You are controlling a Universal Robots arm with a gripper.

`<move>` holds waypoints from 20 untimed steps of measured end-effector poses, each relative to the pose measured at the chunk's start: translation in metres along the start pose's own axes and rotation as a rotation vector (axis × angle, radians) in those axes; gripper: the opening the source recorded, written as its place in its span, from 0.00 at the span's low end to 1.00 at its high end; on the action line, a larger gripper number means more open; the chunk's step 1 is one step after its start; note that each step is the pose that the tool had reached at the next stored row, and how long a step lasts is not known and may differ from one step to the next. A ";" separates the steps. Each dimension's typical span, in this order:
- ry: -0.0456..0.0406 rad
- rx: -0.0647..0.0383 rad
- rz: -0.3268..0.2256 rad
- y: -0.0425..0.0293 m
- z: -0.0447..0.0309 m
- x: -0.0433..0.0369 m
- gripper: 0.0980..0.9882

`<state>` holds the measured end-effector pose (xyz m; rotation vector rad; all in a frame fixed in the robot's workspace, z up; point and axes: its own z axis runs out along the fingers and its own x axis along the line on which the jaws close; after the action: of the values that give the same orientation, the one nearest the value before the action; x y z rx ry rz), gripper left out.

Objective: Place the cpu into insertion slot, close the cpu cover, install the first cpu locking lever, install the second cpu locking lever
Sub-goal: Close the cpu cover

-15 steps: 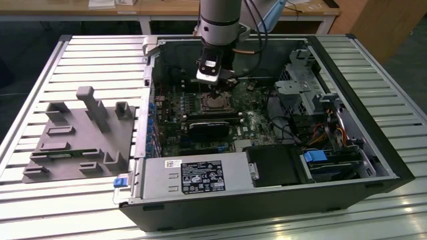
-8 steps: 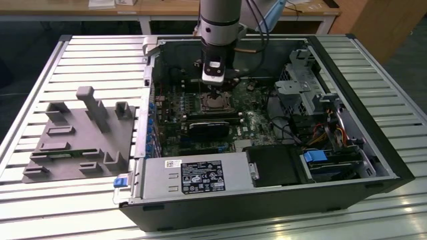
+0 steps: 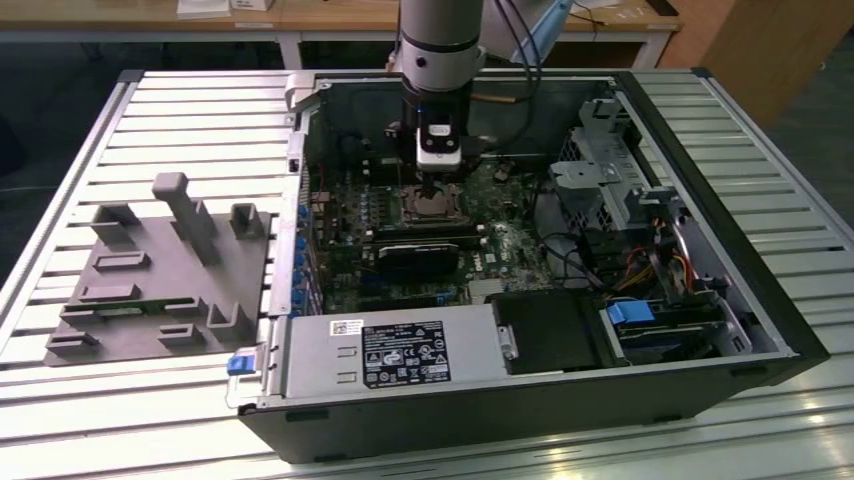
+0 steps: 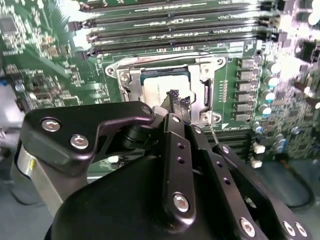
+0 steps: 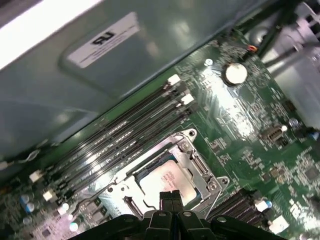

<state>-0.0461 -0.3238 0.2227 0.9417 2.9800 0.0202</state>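
Observation:
The cpu (image 5: 167,181) lies flat in the insertion slot (image 5: 131,206), its silver top showing in both wrist views (image 4: 159,86). The cpu cover (image 5: 196,165) lies down around the chip as a silvery frame (image 4: 205,95). My gripper (image 5: 170,198) hovers just above the chip's edge, its two black fingertips (image 4: 176,97) pressed together with nothing between them. In the exterior view the gripper (image 3: 430,190) points straight down over the slot (image 3: 430,207) in the middle of the motherboard. A thin wire lever (image 4: 213,134) sticks out beside the slot's corner.
The open computer case (image 3: 747,300) lies on a slatted metal table (image 3: 187,130). Long black memory slots (image 5: 125,135) run beside the slot. A power supply (image 3: 387,355) fills the near side; drive cages and cables (image 3: 641,230) sit on the exterior view's right. A grey fixture (image 3: 160,270) lies outside.

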 end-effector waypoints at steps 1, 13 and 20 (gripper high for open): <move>0.0003 0.000 -0.018 0.0000 0.0001 0.0000 0.01; 0.0040 -0.003 -0.237 0.0000 0.0003 0.0000 0.01; 0.0064 -0.005 -0.364 0.0000 0.0004 0.0000 0.01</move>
<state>-0.0461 -0.3238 0.2223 0.3868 3.1037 0.0256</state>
